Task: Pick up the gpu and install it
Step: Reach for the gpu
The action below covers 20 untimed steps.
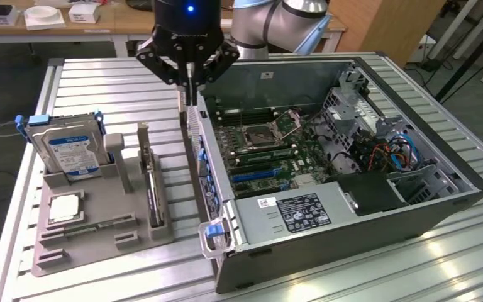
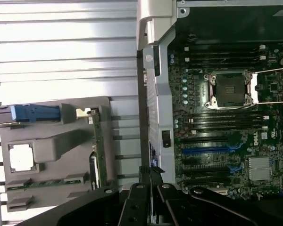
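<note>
Gripper [image 1: 188,93] pressed together, pinching nothing — tips just above the computer case's [image 1: 342,251] rear wall, arm [image 1: 283,19] pointing straight down. The gpu [image 1: 151,189] stands in its grey holder [image 1: 99,248].

- Ribbed metal counter [image 1: 99,75], with glare at its near corner.
- Dark floor [image 1: 2,94] around it.
- Wooden counter [image 1: 124,26] behind, carrying white boxes [image 1: 44,17].
- Wooden panel [image 1: 384,25] alongside.

motherboard [image 2: 226,141]: small white "DELL" print, turned sideways, well apart from the jaws
hard drive label [image 1: 67,150]: blue-white, print too small to read
power supply label [image 1: 302,214]: black, print unreadable
</note>
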Available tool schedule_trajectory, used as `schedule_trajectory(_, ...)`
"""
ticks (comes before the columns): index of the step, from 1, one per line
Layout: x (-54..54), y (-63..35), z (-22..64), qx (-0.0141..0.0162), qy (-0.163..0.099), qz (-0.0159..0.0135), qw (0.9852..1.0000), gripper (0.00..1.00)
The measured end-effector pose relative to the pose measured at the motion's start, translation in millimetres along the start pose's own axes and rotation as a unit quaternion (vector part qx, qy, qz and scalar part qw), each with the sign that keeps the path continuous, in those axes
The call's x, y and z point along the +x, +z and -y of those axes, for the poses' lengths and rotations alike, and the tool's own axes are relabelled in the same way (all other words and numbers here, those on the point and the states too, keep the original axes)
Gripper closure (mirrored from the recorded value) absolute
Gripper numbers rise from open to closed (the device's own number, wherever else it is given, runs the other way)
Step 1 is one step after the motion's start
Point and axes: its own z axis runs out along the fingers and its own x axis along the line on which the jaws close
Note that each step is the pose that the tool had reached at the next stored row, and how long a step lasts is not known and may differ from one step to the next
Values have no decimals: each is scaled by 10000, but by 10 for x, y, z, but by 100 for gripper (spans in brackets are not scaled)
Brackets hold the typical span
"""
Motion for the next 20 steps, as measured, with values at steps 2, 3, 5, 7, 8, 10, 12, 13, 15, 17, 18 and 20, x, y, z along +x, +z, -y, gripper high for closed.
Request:
schedule_trajectory(2, 77, -1, 27, -2, 0, 1, 10000, 85)
schedule_trajectory(3, 116, -2, 41, -3, 0, 1, 10000, 85)
schedule_trajectory(5, 196, -4, 66, -5, -1, 2, 10000, 85)
schedule_trajectory(7, 286, -5, 91, -5, 0, 3, 10000, 85)
schedule_trajectory(8, 328, -6, 102, -6, 0, 4, 10000, 85)
schedule_trajectory(10, 412, -8, 125, -6, 0, 5, 10000, 85)
schedule_trajectory(12, 497, -9, 147, -6, -1, 5, 10000, 85)
schedule_trajectory(13, 543, -10, 159, -7, -1, 6, 10000, 85)
schedule_trajectory(15, 627, -10, 180, -8, 0, 7, 10000, 85)
schedule_trajectory(17, 652, -11, 187, -7, 0, 6, 10000, 85)
schedule_trajectory(18, 652, -11, 187, -7, 0, 6, 10000, 85)
schedule_trajectory(20, 652, -11, 187, -7, 0, 6, 10000, 85)
